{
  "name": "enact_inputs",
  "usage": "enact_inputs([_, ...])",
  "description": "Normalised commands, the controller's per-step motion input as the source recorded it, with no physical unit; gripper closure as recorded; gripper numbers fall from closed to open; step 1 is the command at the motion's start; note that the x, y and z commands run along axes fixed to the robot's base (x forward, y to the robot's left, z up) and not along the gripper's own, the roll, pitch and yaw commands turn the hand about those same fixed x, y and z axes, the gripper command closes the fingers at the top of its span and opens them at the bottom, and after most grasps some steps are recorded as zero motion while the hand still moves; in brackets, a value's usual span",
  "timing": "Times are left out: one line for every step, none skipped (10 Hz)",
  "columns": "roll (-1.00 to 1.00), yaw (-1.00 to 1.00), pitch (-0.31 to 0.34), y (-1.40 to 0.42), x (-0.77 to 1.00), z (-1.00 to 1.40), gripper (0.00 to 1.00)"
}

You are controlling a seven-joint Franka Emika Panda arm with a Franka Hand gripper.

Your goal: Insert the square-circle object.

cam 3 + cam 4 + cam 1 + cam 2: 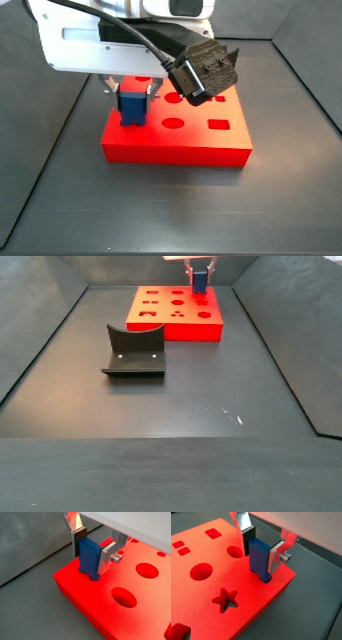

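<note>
Vertically, end effector [92, 548] clamps square-circle object [89, 558] at red block [127, 612] corner.

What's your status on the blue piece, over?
Gripper shut on square-circle object, over red block corner. Piece upright, lower end at block's top, seating unclear. Fixture well clear.

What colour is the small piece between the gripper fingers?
Bright blue: the piece in the gripper over the red block, clearest in a wrist view.
</note>
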Motion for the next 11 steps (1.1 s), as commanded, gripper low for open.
enact_inputs([0.03,0.0,-0.066,-0.06,0.0,-1.0,1.0])
enact_inputs([0.16,0.01,0.064,0.0,0.02,-0.14,1.0])
enact_inputs([0.01,0.0,-0.016,-0.11,0.0,-0.08,1.0])
enact_inputs([-0.12,0.0,-0.289,0.0,0.07,-0.52,1.0])
enact_inputs([-0.1,0.0,-0.393,0.0,0.01,-0.45,1.0])
enact_inputs([-0.1,0.0,-0.379,0.0,0.0,-0.49,1.0])
enact_inputs([-0.09,0.0,-0.347,0.02,0.0,-0.54,1.0])
enact_inputs([0.01,0.0,-0.27,0.0,-0.07,-0.71,1.0])
enact_inputs([0.23,0.0,0.0,-0.11,0.0,-0.39,1.0])
enact_inputs([0.22,0.0,0.124,-0.09,0.02,-0.26,1.0])
enact_inputs([0.0,0.0,0.0,0.0,0.0,0.0,1.0])
